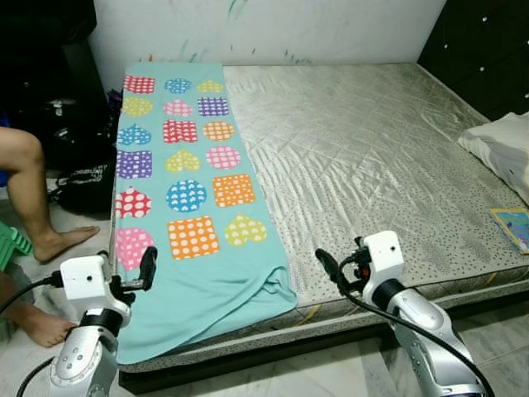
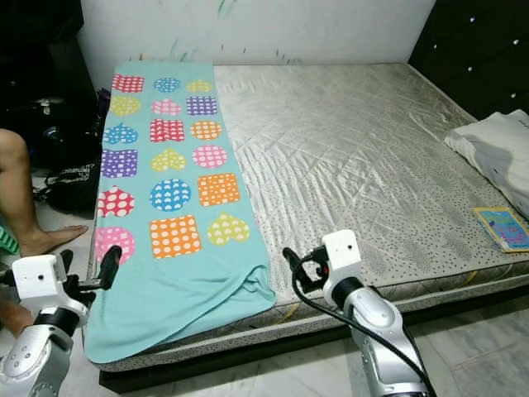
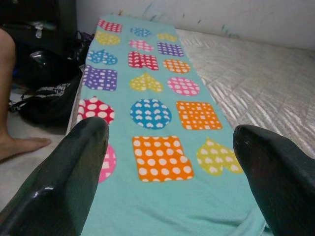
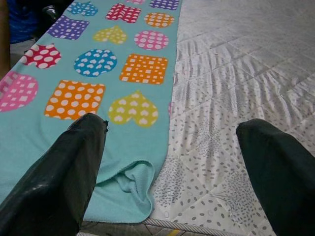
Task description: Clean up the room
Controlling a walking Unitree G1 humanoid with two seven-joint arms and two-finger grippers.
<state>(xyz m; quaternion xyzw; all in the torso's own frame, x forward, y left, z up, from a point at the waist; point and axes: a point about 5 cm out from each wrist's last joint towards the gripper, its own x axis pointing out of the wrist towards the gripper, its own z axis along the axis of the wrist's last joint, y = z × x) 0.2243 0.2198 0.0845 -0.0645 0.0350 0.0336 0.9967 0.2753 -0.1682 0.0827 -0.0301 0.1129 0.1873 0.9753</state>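
Left tool point(image 1: 147, 266): fingers spread apart, empty, raised at the blanket's near left corner. Right tool point(image 1: 327, 263): fingers apart, empty, raised over the bed's near edge, just beside the blanket's bunched near right corner.

Blanket point(image 1: 186, 194): teal, patterned, laid lengthwise along the left side of the bed point(image 1: 372, 157), near end draped over the edge. Not yet gripped or folded.

Farther right: book point(image 1: 514, 226) and pillow point(image 1: 504, 149) lie on the mattress. A person's leg point(image 1: 29, 190) and a bag point(image 1: 87, 186) sit beside the bed.

Judgement: cleanup at an early stage; most items remain.
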